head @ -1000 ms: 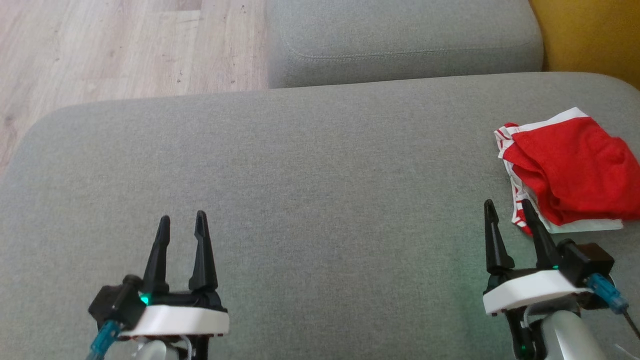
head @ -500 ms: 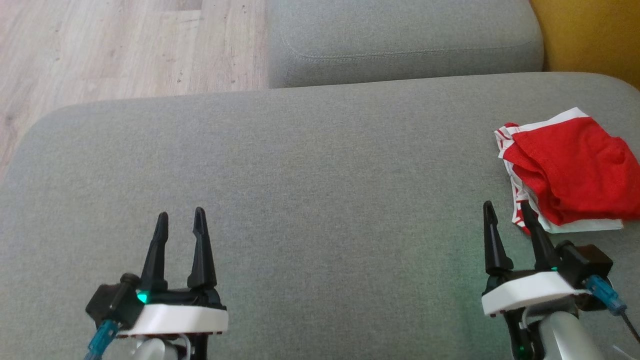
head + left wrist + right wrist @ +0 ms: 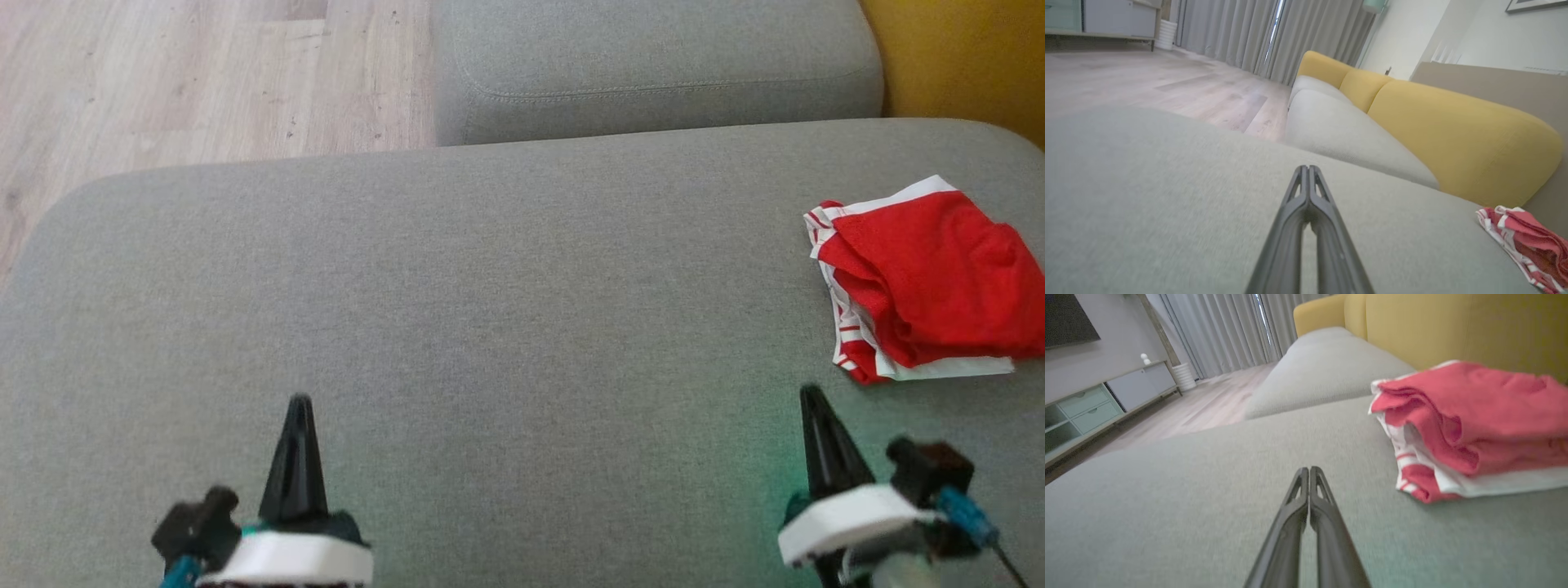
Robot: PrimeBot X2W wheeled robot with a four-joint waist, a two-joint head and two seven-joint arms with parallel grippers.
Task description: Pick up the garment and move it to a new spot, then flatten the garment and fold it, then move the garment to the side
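Observation:
The garment (image 3: pixel 931 282), red with white striped trim, lies folded in a small bundle at the right side of the grey sofa seat (image 3: pixel 506 302). It also appears at the lower right of the left wrist view as the garment (image 3: pixel 1533 245) and large at the right of the right wrist view as the garment (image 3: pixel 1470 424). My left gripper (image 3: pixel 300 402) is shut and empty at the lower left, its tips pressed together (image 3: pixel 1306 168). My right gripper (image 3: pixel 810 394) is shut and empty below the garment's near left corner, apart from it; its tips meet (image 3: pixel 1306 470).
A second grey cushion (image 3: pixel 653 65) lies beyond the seat. Yellow backrests (image 3: pixel 1453 134) run along the right. Wooden floor (image 3: pixel 188 73) lies past the seat's far left edge. A low cabinet (image 3: pixel 1098 404) and curtains (image 3: pixel 1220 330) stand across the room.
Both grippers have closed from open and drawn back toward the bottom of the head view. The garment has not moved.

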